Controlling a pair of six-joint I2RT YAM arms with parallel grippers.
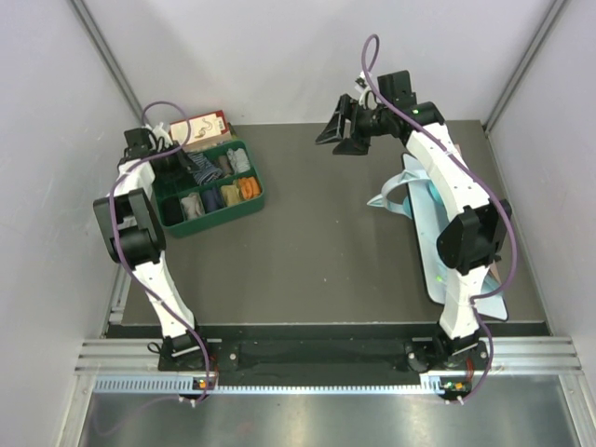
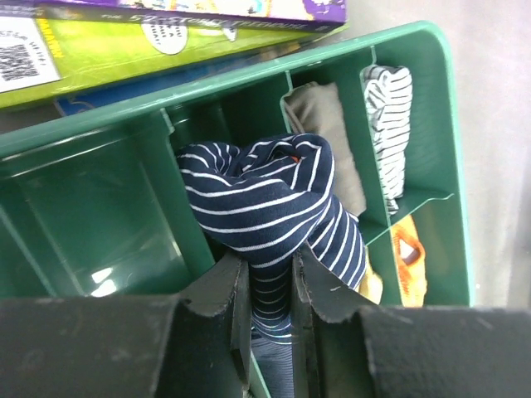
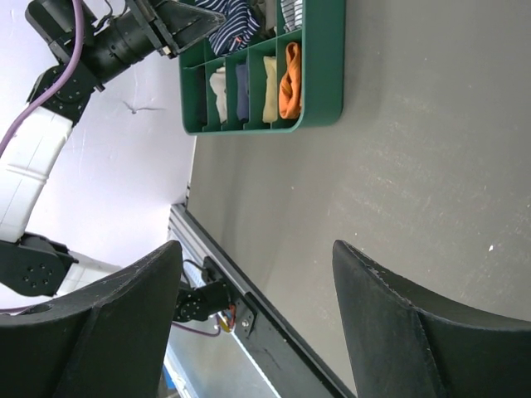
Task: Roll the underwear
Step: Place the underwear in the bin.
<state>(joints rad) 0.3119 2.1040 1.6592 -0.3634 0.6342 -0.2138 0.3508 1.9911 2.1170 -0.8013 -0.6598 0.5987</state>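
A rolled dark blue underwear with thin white stripes (image 2: 265,199) sits in a compartment of the green tray (image 2: 91,133). A bit of orange shows at its top. My left gripper (image 2: 270,286) is shut on it, its fingers pinching the cloth over the tray. From above, the left gripper (image 1: 177,160) is over the tray's back left and the striped roll (image 1: 202,168) shows beside it. The roll also shows in the right wrist view (image 3: 236,21). My right gripper (image 1: 340,130) is open and empty, held above the table's far middle. A black cloth is in view in the tray's front left compartment.
The tray (image 1: 256,200) holds several other rolled cloths: beige (image 2: 328,124), white striped (image 2: 390,116), orange (image 2: 406,253). Books (image 2: 166,33) lie behind the tray. A pale blue and white object (image 1: 419,200) lies under the right arm at the table's right.
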